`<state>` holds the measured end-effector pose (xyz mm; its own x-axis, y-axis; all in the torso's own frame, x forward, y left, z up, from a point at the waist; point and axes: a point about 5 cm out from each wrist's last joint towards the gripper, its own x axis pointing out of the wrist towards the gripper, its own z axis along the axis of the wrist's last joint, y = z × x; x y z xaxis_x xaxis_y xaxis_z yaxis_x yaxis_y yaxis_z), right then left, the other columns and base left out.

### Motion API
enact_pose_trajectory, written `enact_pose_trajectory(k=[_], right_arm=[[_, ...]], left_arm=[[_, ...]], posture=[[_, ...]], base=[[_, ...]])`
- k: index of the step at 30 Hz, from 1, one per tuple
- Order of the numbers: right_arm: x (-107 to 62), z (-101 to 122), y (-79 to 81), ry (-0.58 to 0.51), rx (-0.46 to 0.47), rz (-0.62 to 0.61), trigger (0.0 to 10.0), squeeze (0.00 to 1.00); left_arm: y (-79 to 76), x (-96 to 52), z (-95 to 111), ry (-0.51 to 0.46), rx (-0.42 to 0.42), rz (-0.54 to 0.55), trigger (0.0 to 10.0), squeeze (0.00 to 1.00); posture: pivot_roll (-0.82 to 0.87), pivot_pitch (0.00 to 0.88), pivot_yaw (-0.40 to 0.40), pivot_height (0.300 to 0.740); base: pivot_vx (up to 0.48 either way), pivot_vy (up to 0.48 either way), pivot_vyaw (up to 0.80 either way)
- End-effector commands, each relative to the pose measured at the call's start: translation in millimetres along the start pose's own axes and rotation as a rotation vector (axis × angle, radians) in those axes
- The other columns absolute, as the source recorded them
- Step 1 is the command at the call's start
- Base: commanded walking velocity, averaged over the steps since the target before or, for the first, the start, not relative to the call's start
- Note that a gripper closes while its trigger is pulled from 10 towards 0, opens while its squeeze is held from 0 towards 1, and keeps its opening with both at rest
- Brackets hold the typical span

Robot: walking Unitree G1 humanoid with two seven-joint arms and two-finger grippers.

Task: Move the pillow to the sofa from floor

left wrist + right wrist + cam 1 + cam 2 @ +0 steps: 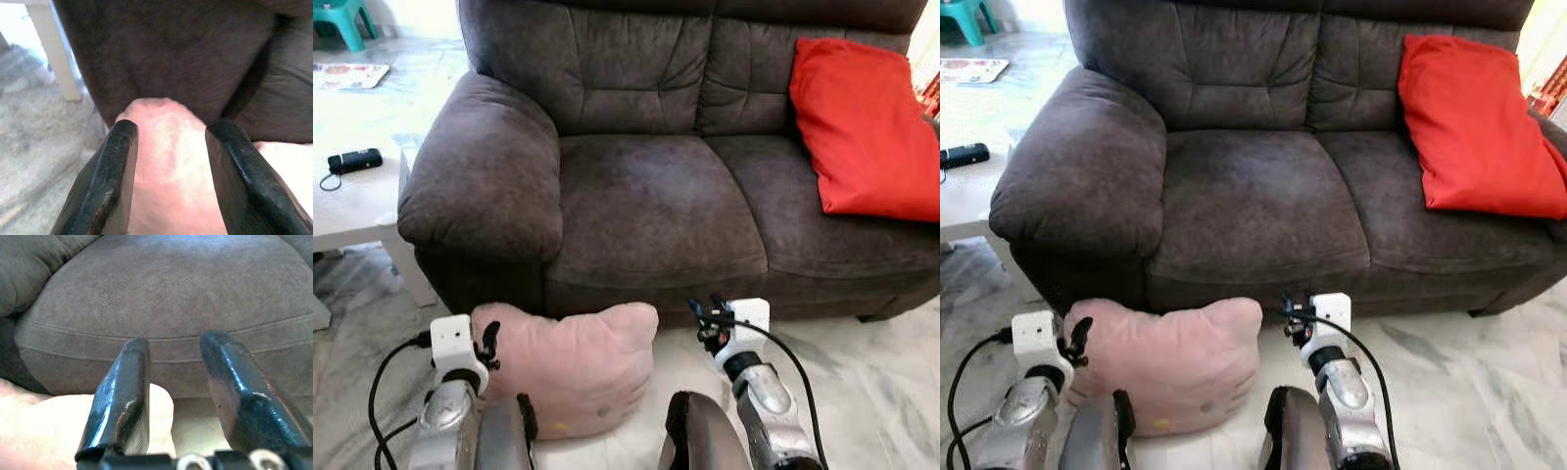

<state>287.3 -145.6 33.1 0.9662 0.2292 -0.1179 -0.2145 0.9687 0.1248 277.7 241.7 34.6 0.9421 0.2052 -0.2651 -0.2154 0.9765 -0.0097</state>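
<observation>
In the left eye view, a pink pillow (570,367) lies on the pale marble floor (862,372), pushed up against the front base of a dark grey-brown sofa (646,196), below the seam between the sofa's left armrest and its left seat cushion. The left gripper (489,348) sits at the pillow's left edge, touching it, with its white wrist block just outside. The right gripper (710,318) hangs just off the pillow's right corner, close to the sofa's front edge and apart from the pillow. A red cushion (862,127) leans against the backrest at the sofa's right end. Beside the left armrest stands a white side table (352,211) with a small black device (354,160) near its front edge.

The right eye view shows the same layout; the pillow (1170,362) has two rounded bumps along its upper edge, and a teal stool (964,20) stands at the far left corner of the room.

In the left wrist view, the two black fingers (105,186) are spread apart with the pillow's pink bump (166,161) between them; the fabric touches their inner faces but is not pinched. The dark sofa front rises just beyond, and a white table leg (56,54) stands to one side.

In the right wrist view, the fingers (122,396) are parted and hold nothing. A pillow corner (54,431) lies beside one finger, and the sofa seat cushion (186,298) lies ahead.
</observation>
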Motion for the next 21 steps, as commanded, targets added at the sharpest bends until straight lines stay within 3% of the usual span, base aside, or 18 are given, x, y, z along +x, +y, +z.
enact_pose_trajectory(k=[1, 7, 12, 13, 14, 21], right_arm=[[1.8, 8.5, -5.3, -0.023, -0.005, -0.006, 10.0, 0.00], [5.6, 26.1, -9.4, -0.071, 0.002, 0.002, 10.0, 0.00], [9.2, 51.3, -13.1, -0.136, 0.026, 0.012, 10.0, 0.00], [9.2, 54.9, -13.8, -0.143, 0.027, 0.015, 10.0, 0.00], [10.8, 60.0, -12.2, -0.148, 0.019, 0.030, 10.0, 0.00], [9.7, 73.4, -2.9, -0.153, 0.003, 0.104, 10.0, 0.00]], left_arm=[[1.1, 3.8, -3.4, 0.048, -0.025, -0.006, 10.0, 0.00], [9.8, 15.7, -1.0, 0.108, -0.087, 0.001, 10.0, 0.00], [7.8, 22.0, -1.7, 0.159, -0.106, -0.033, 10.0, 0.00], [7.3, 22.6, -1.8, 0.163, -0.104, -0.031, 10.0, 0.32], [7.2, 24.2, -1.4, 0.170, -0.084, -0.030, 10.0, 1.00], [8.1, 27.3, 4.3, 0.144, -0.054, -0.028, 10.0, 1.00]], posture=[[0.12, 0.028, -0.137, 0.496], [0.09, 0.053, -0.162, 0.496], [0.05, 0.092, -0.194, 0.496], [0.05, 0.102, -0.206, 0.496], [0.04, 0.110, -0.217, 0.496], [0.03, 0.169, -0.285, 0.496]], base=[[0.000, 0.000, 0.00], [0.000, 0.000, 0.00], [0.000, 0.000, 0.00], [0.000, 0.000, 0.00], [0.000, 0.000, 0.00], [0.000, 0.000, 0.00]])
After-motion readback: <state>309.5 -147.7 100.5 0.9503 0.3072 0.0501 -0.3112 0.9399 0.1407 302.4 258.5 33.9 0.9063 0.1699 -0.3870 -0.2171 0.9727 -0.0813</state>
